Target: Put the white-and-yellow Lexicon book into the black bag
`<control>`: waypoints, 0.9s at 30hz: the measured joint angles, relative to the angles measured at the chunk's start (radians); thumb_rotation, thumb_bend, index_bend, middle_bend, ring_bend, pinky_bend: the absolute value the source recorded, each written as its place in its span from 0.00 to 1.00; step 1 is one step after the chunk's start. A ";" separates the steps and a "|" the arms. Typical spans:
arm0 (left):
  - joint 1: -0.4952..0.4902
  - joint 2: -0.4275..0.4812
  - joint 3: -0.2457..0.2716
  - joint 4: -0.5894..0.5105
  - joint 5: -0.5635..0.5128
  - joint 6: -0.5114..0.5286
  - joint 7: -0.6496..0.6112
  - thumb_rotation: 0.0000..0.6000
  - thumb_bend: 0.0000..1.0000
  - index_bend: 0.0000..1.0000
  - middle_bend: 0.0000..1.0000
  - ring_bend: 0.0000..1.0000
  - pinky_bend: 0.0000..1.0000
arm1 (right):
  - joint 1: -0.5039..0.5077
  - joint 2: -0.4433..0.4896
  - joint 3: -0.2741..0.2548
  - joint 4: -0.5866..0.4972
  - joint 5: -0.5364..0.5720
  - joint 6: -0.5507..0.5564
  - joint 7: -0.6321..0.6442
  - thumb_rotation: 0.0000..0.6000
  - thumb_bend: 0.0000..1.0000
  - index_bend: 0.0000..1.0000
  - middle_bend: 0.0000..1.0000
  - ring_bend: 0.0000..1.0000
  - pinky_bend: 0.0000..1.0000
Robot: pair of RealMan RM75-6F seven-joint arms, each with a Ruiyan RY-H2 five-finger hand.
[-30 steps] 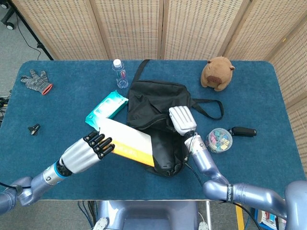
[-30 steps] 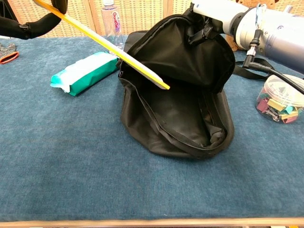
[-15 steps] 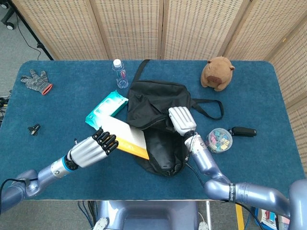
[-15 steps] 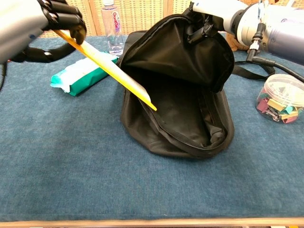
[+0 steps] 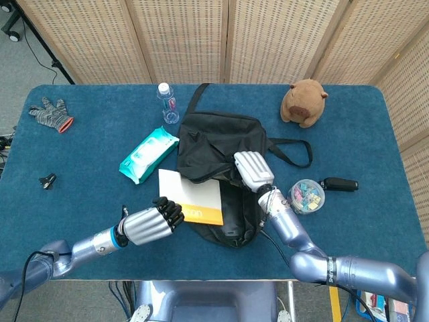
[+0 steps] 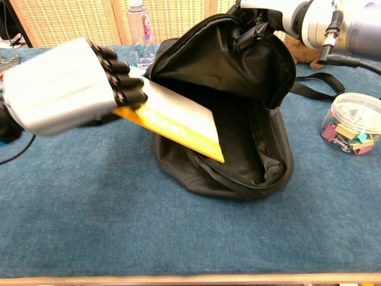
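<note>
The book (image 6: 178,122) lay tilted at the mouth of the bag (image 6: 238,89), its far right corner inside the opening and its yellow strip along the near edge. From the head view the book (image 5: 191,196) covered the bag's (image 5: 218,144) left near side, with the white part to the far side. The left hand (image 6: 71,89) held the book by its left end, dark fingertips (image 6: 128,83) curled down over the white cover; in the head view that hand (image 5: 149,223) sat just near and left of the book with its fingers closed on it. The right hand (image 5: 253,169) was at the bag's upper flap, holding the mouth lifted open; its fingers looked bunched at the fabric, though the grip itself was hidden. In the chest view the back of the hand, its wrist and forearm showed at the top of the raised flap.

A wipes pack (image 5: 149,154) lay left of the bag, a bottle (image 5: 167,102) beyond it. A jar of clips (image 5: 306,196) stood right of the bag, a black fob (image 5: 340,184) beside it.
</note>
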 measured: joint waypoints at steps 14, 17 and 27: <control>0.010 -0.080 -0.007 -0.214 -0.131 -0.249 0.255 1.00 0.52 0.80 0.75 0.70 0.79 | 0.020 0.095 -0.017 -0.072 0.054 -0.028 0.023 1.00 0.90 0.60 0.50 0.51 0.74; 0.022 -0.097 -0.025 -0.260 -0.186 -0.296 0.304 1.00 0.52 0.80 0.76 0.72 0.81 | 0.024 0.104 -0.021 -0.076 0.054 -0.026 0.031 1.00 0.90 0.60 0.50 0.50 0.74; 0.021 -0.155 -0.080 -0.252 -0.262 -0.334 0.347 1.00 0.52 0.80 0.76 0.73 0.81 | 0.033 0.130 -0.031 -0.083 0.055 -0.028 0.054 1.00 0.90 0.60 0.50 0.51 0.74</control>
